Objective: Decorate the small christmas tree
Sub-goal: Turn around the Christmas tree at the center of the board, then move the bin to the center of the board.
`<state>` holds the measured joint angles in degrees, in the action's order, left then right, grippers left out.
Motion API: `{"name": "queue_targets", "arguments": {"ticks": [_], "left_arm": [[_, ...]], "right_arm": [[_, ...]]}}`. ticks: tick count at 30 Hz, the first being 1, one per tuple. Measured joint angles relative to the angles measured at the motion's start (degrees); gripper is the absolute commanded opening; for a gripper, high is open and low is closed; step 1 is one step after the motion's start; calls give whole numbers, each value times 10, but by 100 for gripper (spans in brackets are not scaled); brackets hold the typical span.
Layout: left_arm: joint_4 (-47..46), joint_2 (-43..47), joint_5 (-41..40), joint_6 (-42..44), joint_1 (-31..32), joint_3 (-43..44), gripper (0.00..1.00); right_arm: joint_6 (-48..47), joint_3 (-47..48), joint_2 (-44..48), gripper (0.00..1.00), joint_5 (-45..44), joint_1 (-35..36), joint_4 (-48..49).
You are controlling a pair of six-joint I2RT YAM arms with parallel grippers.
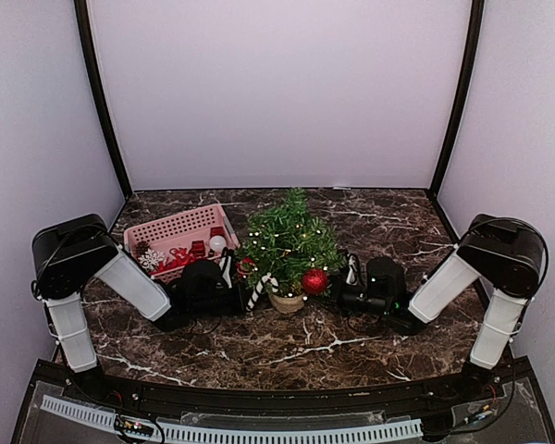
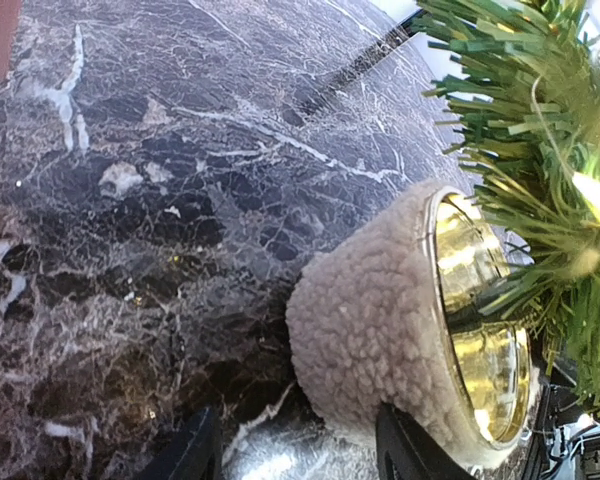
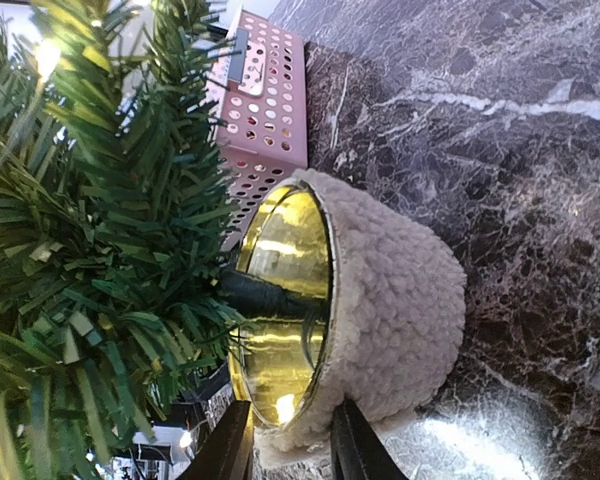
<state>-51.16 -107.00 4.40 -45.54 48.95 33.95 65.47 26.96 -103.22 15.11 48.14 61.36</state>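
Upright, the small christmas tree (image 1: 287, 242) stands mid-table (image 1: 351, 351), long axis vertical, tip up, tan fleece pot (image 1: 287, 302) down on the marble, just right of the pink basket (image 1: 176, 231). A red ball (image 1: 314, 280) hangs on its right side and a candy cane (image 1: 259, 290) on its left, both low.

Both arms sit low w/ elbows out, forearms slanting down and inward to the pot from opposite sides.

The left gripper (image 1: 231, 280) is at the pot's left, jaws apart. In the wrist view there's bare marble btwn the fingers (image 2: 195, 455), and the pot is against one of them.

The right gripper (image 1: 342, 297) is at the pot's right. Its fingers (image 3: 352, 450) straddle the pot's rim w/ a narrow gap; can't tell if they pinch it.
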Motion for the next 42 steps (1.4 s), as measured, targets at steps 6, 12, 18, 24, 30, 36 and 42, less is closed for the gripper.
{"name": "queue_targets", "arguments": {"ticks": [6, 12, 18, 24, 30, 36, 42], "left_arm": [[3, -4, -3, 14, -3, 9, 55], [2, -5, -5, 19, -10, 8, 56], [7, 26, -18, 24, -12, -22, 59], [29, 116, -53, 17, -14, -87, 59], [127, 261, -75, -4, -15, -144, 63], [321, 441, -79, 32, -43, -95, 68], [487, 452, -30, 118, -139, 38, 70]], "right_arm": [[9, -9, 0, 27, -6, 9, 6], [13, -26, 16, 34, -19, 14, 6], [23, -72, 68, 44, -59, 15, -2], [28, -116, 141, 50, -116, 15, -36], [23, -142, 260, 58, -181, 14, -131], [-6, -140, 396, 63, -229, -5, -263], [-40, -129, 464, 68, -245, -35, -363]]}}
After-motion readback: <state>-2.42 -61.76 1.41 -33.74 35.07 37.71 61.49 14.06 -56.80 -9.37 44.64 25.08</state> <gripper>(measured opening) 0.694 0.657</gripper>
